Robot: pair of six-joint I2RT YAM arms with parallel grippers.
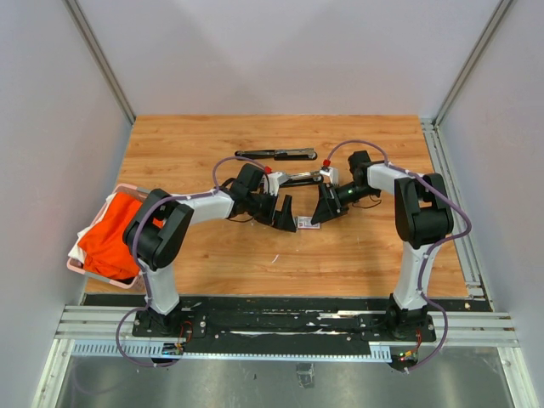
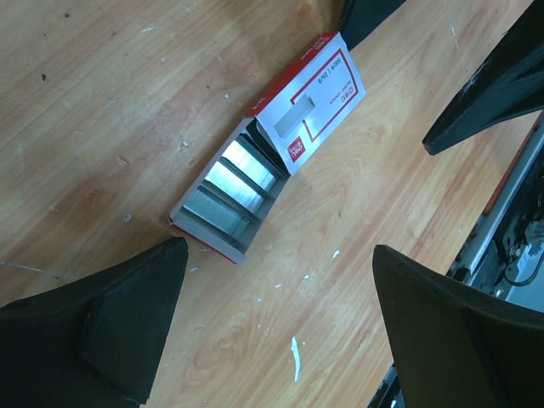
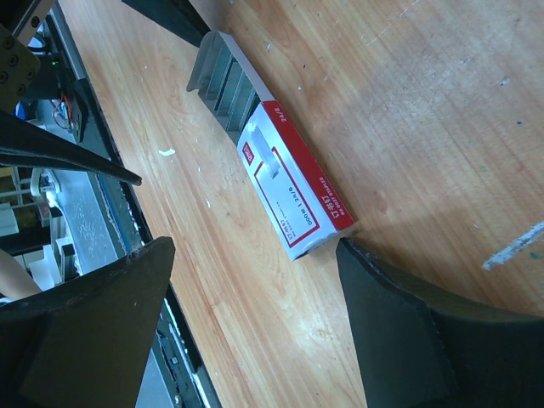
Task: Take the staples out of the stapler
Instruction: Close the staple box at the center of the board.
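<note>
Top external view has both arms folded inward over the middle of the tabletop [image 1: 212, 255]. The left pincer [image 1: 283, 212] and the right pincer [image 1: 325, 206] are each spread wide and hold nothing, with the white-and-red staple box [image 1: 304, 223] lying between them. The stapler [image 1: 276, 155] lies well apart, beyond both arms. In the right wrist view a pale scuff mark shows on bare wood past the box's closed end. Whether any staples remain in the stapler cannot be told. The box's tray stands out of its sleeve with rows of staples exposed, and neither pincer touches it.

The step in hand looks like handling the staple box. To do it well, a pincer should come down squarely over the box, with a finger on either long edge. It should close gently so the box neither skids nor crumples.
</note>
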